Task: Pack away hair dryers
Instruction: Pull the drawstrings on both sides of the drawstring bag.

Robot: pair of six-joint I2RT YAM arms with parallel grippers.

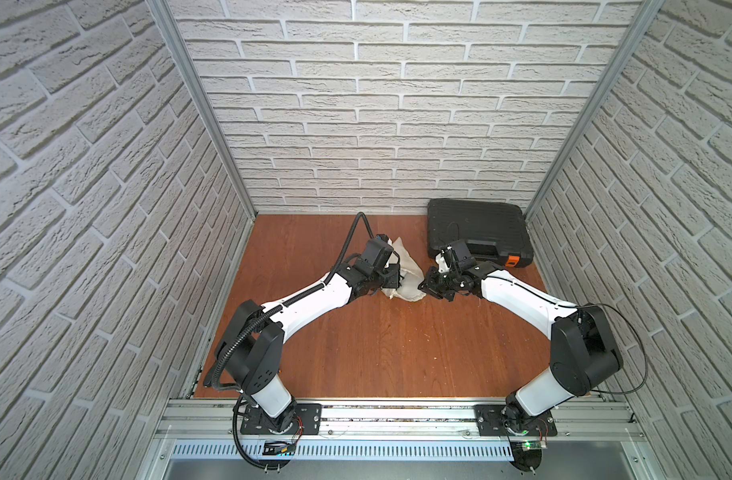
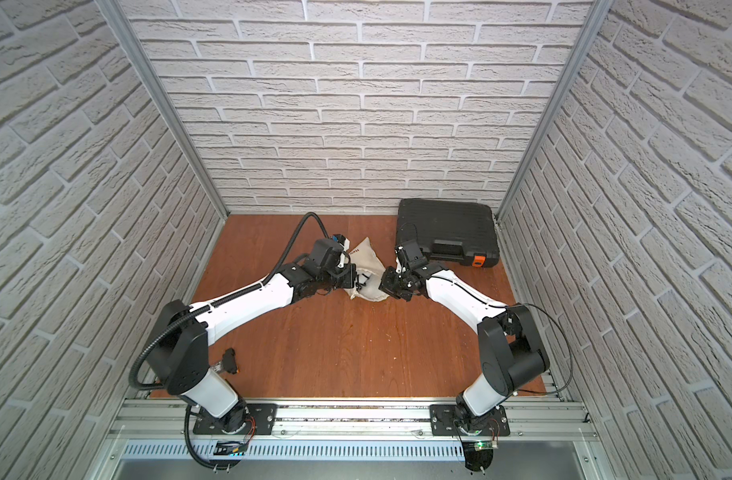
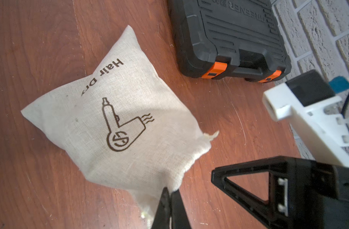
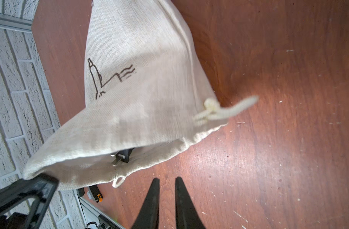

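Progress: we judge the packing mostly done. The cloth bag (image 1: 410, 274) lies on the table (image 1: 376, 353) at about 12 o'clock from table centre, bulging. The hair dryer looks to be inside it. We can't see the white body, only its black plug (image 4: 123, 156) just inside the bag's mouth, plus a bit of dark cord at the mouth in a top view (image 2: 360, 286).

Left to do, as we read it: the mouth gapes toward 6 o'clock and the drawstring (image 4: 210, 107) hangs loose with its knot outside, so cinching remains.

The black case (image 1: 476, 228) sits shut at 1 o'clock, just beyond the bag and not involved.

Left arm (image 1: 310, 299) reaches from its base at 7 o'clock, wrist low at the bag's 9 o'clock side. The left jaws are together, pinching the rim cloth of the bag mouth and lifting it a little.

Right arm (image 1: 518, 295) comes in from 5 o'clock, elbow raised, wrist turned in at the bag's 3 o'clock side. The right jaws are almost together, with a thin gap and bare table showing through it. They hold nothing and sit just short of the mouth, near a small cord loop (image 4: 118, 181).
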